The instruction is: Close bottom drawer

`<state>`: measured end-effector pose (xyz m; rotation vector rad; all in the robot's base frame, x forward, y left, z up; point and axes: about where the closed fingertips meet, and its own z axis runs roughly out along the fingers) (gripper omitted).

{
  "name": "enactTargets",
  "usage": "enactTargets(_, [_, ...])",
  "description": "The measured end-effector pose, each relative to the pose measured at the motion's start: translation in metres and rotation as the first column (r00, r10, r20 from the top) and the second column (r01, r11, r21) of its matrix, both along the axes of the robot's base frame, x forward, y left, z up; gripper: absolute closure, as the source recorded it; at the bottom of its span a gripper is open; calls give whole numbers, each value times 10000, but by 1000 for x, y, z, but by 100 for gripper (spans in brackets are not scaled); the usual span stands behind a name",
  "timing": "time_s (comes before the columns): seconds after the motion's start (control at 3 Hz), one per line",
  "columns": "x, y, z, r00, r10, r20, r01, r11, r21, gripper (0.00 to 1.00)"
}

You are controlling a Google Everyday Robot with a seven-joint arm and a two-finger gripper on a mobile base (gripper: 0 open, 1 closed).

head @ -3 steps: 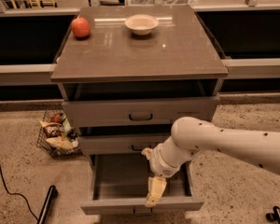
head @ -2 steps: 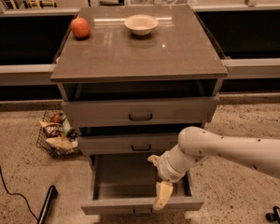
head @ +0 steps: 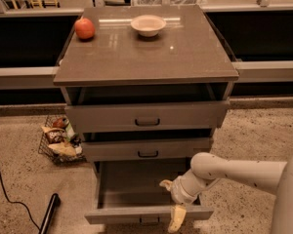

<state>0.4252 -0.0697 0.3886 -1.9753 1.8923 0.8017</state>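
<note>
The grey cabinet (head: 146, 62) has three drawers. The bottom drawer (head: 136, 199) is pulled far out and looks empty inside. Its flat grey front (head: 117, 215) carries a small dark handle (head: 147, 220) at the lower edge of the view. My gripper (head: 177, 217) hangs from the white arm (head: 234, 172), which comes in from the right. The yellowish fingers (head: 177, 218) point down over the right part of the drawer's front edge. The mid-sized drawer (head: 147, 149) and the top drawer (head: 146, 116) stand a little way out.
A red apple (head: 84, 28) and a white bowl (head: 148, 25) sit on the cabinet top. A wire basket of snacks (head: 58, 140) stands on the floor left of the cabinet. A black cable (head: 2, 189) and a dark bar (head: 49, 213) lie at the lower left.
My gripper has moved outward and down, from inside the open bottom drawer to its front edge. The drawer stays pulled out about as far as before.
</note>
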Motion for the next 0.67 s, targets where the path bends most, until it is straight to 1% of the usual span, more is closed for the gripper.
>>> enactTargets(0.33, [-11, -6, -47, 9996, -108, -279, 108, 9999, -30, 19])
enactTargets(0.67, [-15, -5, -51, 9992, -106, -398, 106, 9999, 7, 42])
